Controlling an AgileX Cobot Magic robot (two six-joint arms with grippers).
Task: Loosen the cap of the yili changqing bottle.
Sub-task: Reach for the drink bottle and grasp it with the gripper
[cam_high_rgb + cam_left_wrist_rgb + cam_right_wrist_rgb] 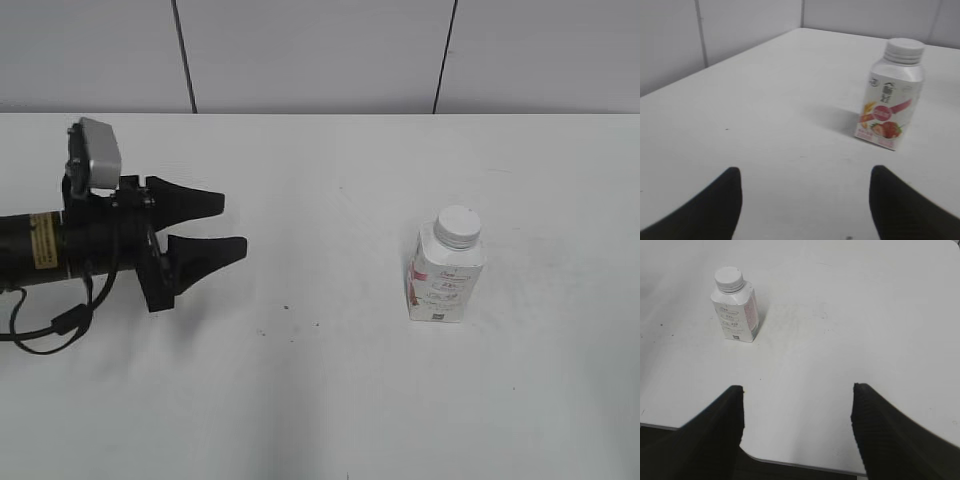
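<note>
The yili changqing bottle [447, 275] stands upright on the white table [320, 380], right of centre, white with red-pink accents. Its white ribbed cap [459, 225] sits on the neck. My left gripper [230, 225] is open and empty at the left, well away from the bottle, fingers pointing toward it. The left wrist view shows the bottle [890, 102] and cap [904, 50] ahead, to the right of the open jaws [805, 175]. The right wrist view shows the bottle [736, 310] and cap [729, 278] far ahead at the left of my open right gripper [797, 390], which is over the table's near edge. The right gripper is out of the exterior view.
Grey wall panels [320, 50] rise behind the table. The table's rounded front edge [790, 462] shows under the right gripper. A black cable [50, 330] hangs from the left arm.
</note>
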